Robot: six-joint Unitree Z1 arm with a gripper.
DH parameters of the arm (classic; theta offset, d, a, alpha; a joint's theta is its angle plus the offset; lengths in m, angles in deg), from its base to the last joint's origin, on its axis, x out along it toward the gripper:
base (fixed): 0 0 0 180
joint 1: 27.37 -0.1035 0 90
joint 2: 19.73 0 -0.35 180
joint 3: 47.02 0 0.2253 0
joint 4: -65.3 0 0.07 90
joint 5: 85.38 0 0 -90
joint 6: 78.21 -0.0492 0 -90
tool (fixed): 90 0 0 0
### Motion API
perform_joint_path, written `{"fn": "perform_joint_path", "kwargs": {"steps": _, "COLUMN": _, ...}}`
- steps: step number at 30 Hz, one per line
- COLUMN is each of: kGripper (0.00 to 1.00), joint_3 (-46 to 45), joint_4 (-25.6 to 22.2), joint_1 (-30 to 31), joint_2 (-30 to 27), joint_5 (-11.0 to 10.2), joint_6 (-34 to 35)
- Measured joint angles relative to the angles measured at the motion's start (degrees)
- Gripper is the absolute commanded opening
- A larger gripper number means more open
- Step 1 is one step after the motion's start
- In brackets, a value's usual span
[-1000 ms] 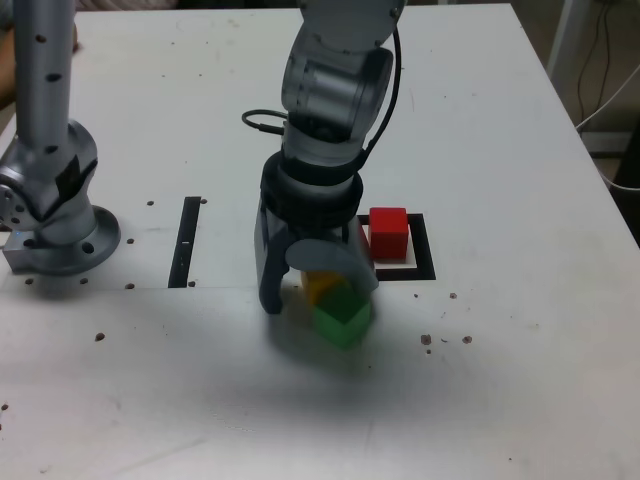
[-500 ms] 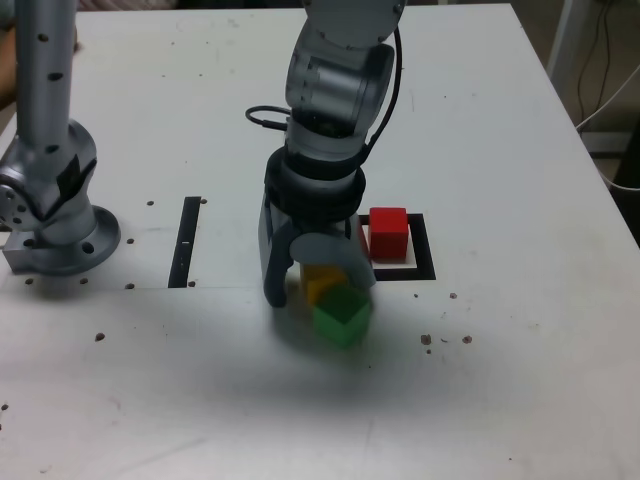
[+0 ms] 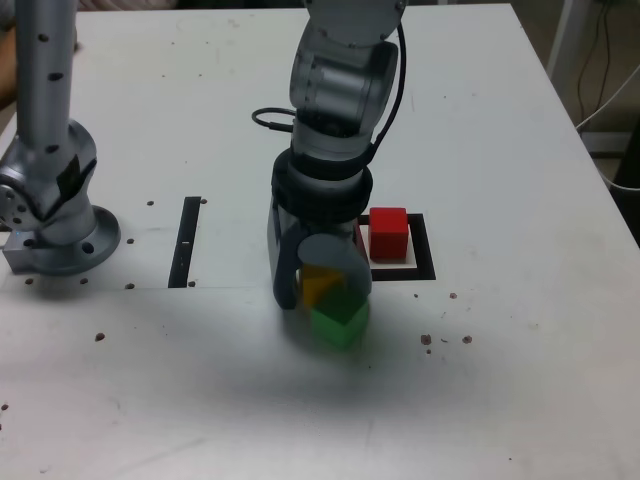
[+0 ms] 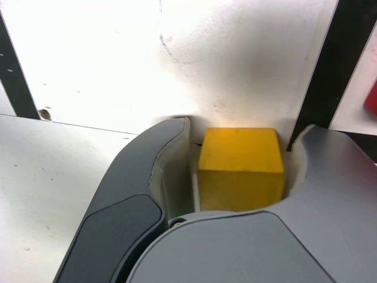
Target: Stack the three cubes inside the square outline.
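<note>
A yellow cube (image 3: 318, 283) (image 4: 240, 168) rests on the white table between the jaws of my gripper (image 3: 318, 296) (image 4: 241, 131), which point down and stand at both of its sides. A green cube (image 3: 338, 318) touches the yellow one on the near side, partly under the gripper. To the exterior view's right, a red cube (image 3: 388, 232) stands inside the square outline (image 3: 425, 256). In the wrist view one black side of the square outline (image 4: 336, 53) and a sliver of the red cube (image 4: 372, 97) show beyond the jaws.
A narrow black strip (image 3: 186, 240) (image 4: 15, 71) lies at the exterior view's left of the gripper. A second grey arm's base (image 3: 55, 215) stands at the far left. Small dark specks dot the table (image 3: 500, 400). Cables hang off the right edge.
The jaws have closed in from wide apart around the yellow cube. The arm has shifted slightly, and the cubes have stayed in place.
</note>
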Motion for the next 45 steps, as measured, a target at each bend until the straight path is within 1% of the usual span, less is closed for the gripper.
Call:
{"fn": "perform_joint_path", "kwargs": {"steps": 7, "kGripper": 0.51, "joint_3": 0.0, "joint_4": 0.3, "joint_1": 0.0, "joint_2": 0.2, "joint_5": 0.0, "joint_6": 0.0}}
{"fn": "perform_joint_path", "kwargs": {"steps": 12, "kGripper": 0.51, "joint_3": 0.0, "joint_4": -0.5, "joint_1": 0.0, "joint_2": 0.1, "joint_5": -0.4, "joint_6": 0.0}}
{"fn": "perform_joint_path", "kwargs": {"steps": 19, "kGripper": 0.42, "joint_3": 0.1, "joint_4": -0.9, "joint_1": 0.0, "joint_2": 0.0, "joint_5": -0.2, "joint_6": -0.4}}
{"fn": "perform_joint_path", "kwargs": {"steps": 23, "kGripper": 0.41, "joint_3": 0.2, "joint_4": -1.4, "joint_1": 0.0, "joint_2": -1.5, "joint_5": -0.3, "joint_6": -0.4}}
{"fn": "perform_joint_path", "kwargs": {"steps": 26, "kGripper": 0.41, "joint_3": 0.9, "joint_4": -3.6, "joint_1": 0.0, "joint_2": -4.0, "joint_5": -1.1, "joint_6": -0.4}}
{"fn": "perform_joint_path", "kwargs": {"steps": 29, "kGripper": 0.41, "joint_3": 3.1, "joint_4": -6.4, "joint_1": 0.0, "joint_2": -5.1, "joint_5": -2.1, "joint_6": -0.4}}
{"fn": "perform_joint_path", "kwargs": {"steps": 32, "kGripper": 0.39, "joint_3": 5.5, "joint_4": -9.5, "joint_1": 0.0, "joint_2": -5.1, "joint_5": -3.2, "joint_6": -1.1}}
{"fn": "perform_joint_path", "kwargs": {"steps": 39, "kGripper": 0.37, "joint_3": 14.7, "joint_4": -19.3, "joint_1": -1.2, "joint_2": -3.6, "joint_5": -7.2, "joint_6": -4.5}}
{"fn": "perform_joint_path", "kwargs": {"steps": 41, "kGripper": 0.37, "joint_3": 17.6, "joint_4": -21.2, "joint_1": -2.2, "joint_2": -3.1, "joint_5": -7.6, "joint_6": -6.5}}
{"fn": "perform_joint_path", "kwargs": {"steps": 45, "kGripper": 0.37, "joint_3": 22.7, "joint_4": -23.9, "joint_1": -4.8, "joint_2": -0.9, "joint_5": -7.5, "joint_6": -13.1}}
